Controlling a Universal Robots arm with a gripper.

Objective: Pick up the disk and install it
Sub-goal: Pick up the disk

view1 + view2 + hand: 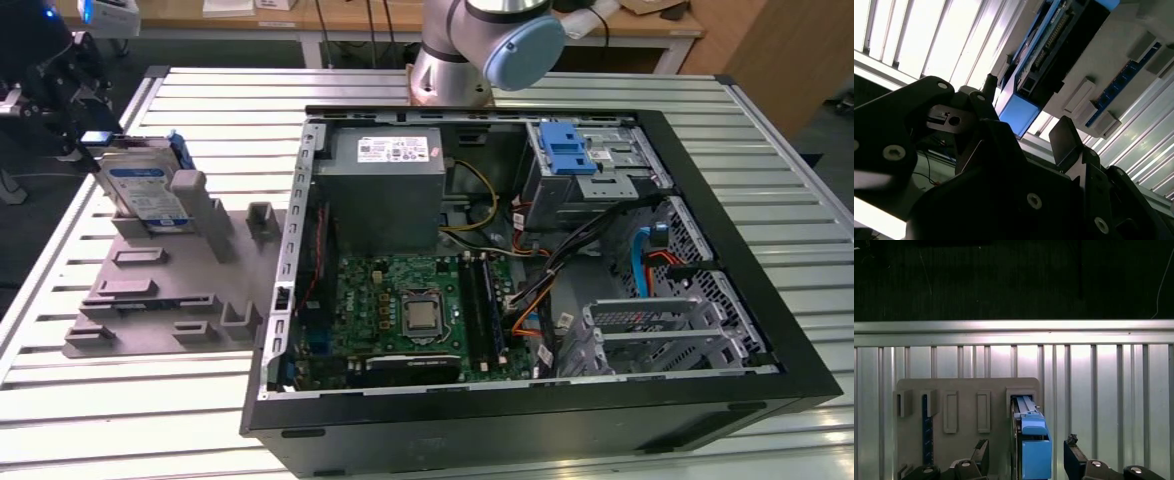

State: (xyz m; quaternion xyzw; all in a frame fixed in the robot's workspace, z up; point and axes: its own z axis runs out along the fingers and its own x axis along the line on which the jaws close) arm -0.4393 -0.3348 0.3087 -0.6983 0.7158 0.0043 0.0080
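The disk stands on edge in a slot of the grey fixture plate, left of the computer case in the exterior view. Its label faces outward and its blue carrier frame runs along the edge. My gripper is open and straddles the disk's upper end, with one black finger on each side and a gap to the carrier. The second wrist view shows the blue carrier end between the fingertips. In the exterior view the gripper hangs at the disk's far left corner.
An open black computer case fills the table's middle, holding a grey power-supply box, a motherboard and a drive bay with a blue bracket. The fixture has several other slots; one holds a dark blue strip. The slatted metal table surrounds everything.
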